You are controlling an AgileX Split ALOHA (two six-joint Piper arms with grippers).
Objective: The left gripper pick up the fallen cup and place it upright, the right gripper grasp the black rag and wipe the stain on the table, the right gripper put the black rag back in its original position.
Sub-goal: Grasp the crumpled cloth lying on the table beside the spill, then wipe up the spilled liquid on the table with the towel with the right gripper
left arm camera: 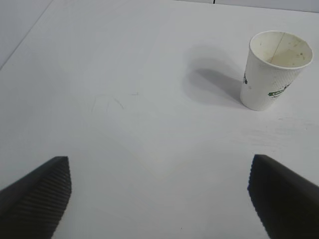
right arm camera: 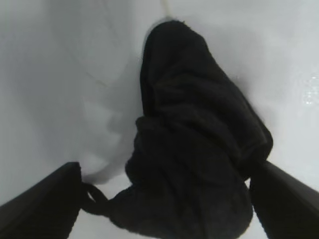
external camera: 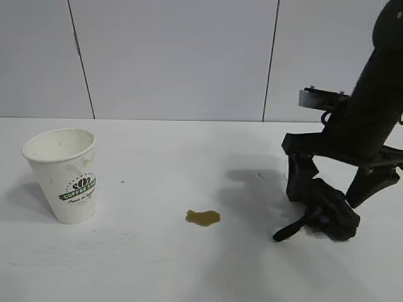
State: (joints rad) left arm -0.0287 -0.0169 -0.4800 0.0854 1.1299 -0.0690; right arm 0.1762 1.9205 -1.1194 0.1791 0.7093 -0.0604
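The white cup point(external camera: 65, 173) with the green "COFFEE" band stands upright at the left of the table point(external camera: 189, 151); it also shows in the left wrist view point(left arm camera: 273, 69). The brown stain point(external camera: 203, 218) lies mid-table. The black rag point(external camera: 332, 212) lies bunched at the right, its strap trailing toward the stain. My right gripper point(external camera: 325, 199) is lowered over the rag with its fingers open, one on each side of it; in the right wrist view the rag point(right arm camera: 194, 149) fills the gap of that gripper point(right arm camera: 167, 172). My left gripper point(left arm camera: 159, 167) is open and empty, well back from the cup, outside the exterior view.
A grey panelled wall point(external camera: 176, 56) runs along the table's far edge. Bare white tabletop lies between the cup, the stain and the rag.
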